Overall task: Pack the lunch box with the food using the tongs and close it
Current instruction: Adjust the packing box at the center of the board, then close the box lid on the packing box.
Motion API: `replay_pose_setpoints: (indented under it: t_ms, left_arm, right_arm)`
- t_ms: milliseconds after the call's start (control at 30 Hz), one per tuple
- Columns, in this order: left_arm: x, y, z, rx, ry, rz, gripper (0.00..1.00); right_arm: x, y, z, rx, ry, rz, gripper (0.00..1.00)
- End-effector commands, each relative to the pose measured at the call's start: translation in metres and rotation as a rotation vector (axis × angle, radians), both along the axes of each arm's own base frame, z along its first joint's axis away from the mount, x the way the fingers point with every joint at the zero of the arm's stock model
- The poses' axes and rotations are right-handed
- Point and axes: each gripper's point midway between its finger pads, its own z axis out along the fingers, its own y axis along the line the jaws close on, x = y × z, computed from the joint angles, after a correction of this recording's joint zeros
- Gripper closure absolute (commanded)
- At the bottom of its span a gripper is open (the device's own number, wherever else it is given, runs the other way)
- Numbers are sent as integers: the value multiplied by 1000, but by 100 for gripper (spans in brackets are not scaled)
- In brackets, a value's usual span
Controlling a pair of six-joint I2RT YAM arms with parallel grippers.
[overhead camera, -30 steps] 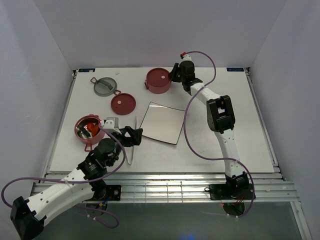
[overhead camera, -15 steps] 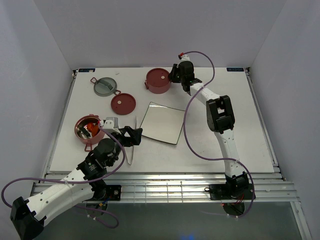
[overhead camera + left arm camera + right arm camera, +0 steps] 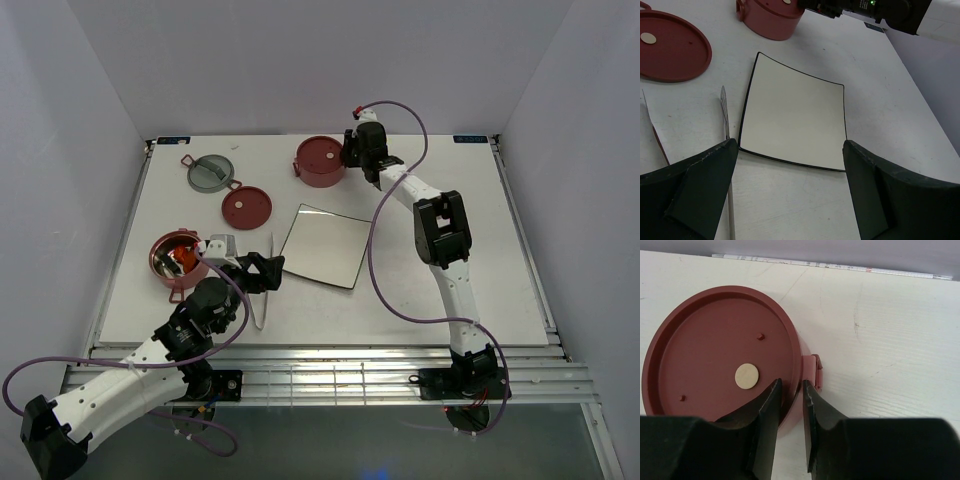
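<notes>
The lunch box stands in parts. A lidded red bowl [image 3: 318, 161] [image 3: 720, 360] is at the back. An open red bowl [image 3: 160, 262] at the left holds orange food [image 3: 182, 258]. A red disc lid [image 3: 246, 207] and the grey-green top lid [image 3: 210, 172] lie apart. My right gripper [image 3: 352, 158] [image 3: 791, 384] straddles the lidded bowl's rim beside its small handle [image 3: 816, 371], jaws slightly apart and open. The tongs [image 3: 266, 290] [image 3: 725, 112] lie left of the square plate. Over them my left gripper [image 3: 262, 271] [image 3: 790, 145] is wide open and empty.
The square white plate [image 3: 323, 245] [image 3: 795, 117] lies bare mid-table, its near edge beyond my left fingers. Walls enclose the white table on the left, back and right. The right arm stretches along the plate's right side toward the back.
My right jaws have parted a little around the bowl's rim, and bowl and gripper sit slightly further right. The left arm has not moved.
</notes>
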Motion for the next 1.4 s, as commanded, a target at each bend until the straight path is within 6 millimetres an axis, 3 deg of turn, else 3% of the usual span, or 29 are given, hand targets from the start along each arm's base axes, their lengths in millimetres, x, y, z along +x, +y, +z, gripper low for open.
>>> replay_pose_setpoints:
  t_ms: [0, 200, 600, 800, 833, 933, 1000, 1067, 1100, 1133, 1167, 1200, 1367]
  left_arm:
    - [0, 0, 9, -14, -16, 1, 4]
    - [-1, -1, 9, -19, -16, -2, 4]
    - [0, -2, 8, -18, -11, -4, 4]
    - [0, -1, 7, -14, -11, -2, 4]
    - [0, -1, 7, -14, -12, 0, 4]
    - [0, 0, 7, -12, -12, 3, 4]
    - [0, 0, 7, -12, -14, 3, 4]
    - [0, 0, 9, -14, -16, 4, 4]
    - [0, 0, 9, -14, -16, 3, 4]
    - [-1, 1, 9, -15, -17, 3, 4]
    - [-1, 1, 9, -17, -17, 4, 4]
    - [-1, 1, 9, -18, -18, 4, 4]
    - [1, 1, 6, -5, -8, 9, 4]
  right_arm:
    - [-8, -20, 6, -94, 18, -3, 70]
    - [-24, -39, -4, -171, 86, 5, 70]
    - [-61, -61, 2, -251, 154, 22, 70]
    - [-77, -53, 47, -213, 140, 80, 60]
    - [-78, -53, 64, -204, 113, 78, 59]
    - [-80, -56, 93, -194, 69, 54, 58]
    - [-75, -50, 107, -165, 16, 69, 62]
    - [-69, -32, 122, -118, -49, 144, 82]
    - [-65, -26, 114, -110, -44, 160, 90]
    - [-61, -21, 114, -96, -51, 175, 92]
    - [-55, -14, 126, -74, -83, 193, 92]
    - [-46, -9, 115, -70, -89, 200, 92]
    - [-29, 17, 101, 1, -170, 292, 92]
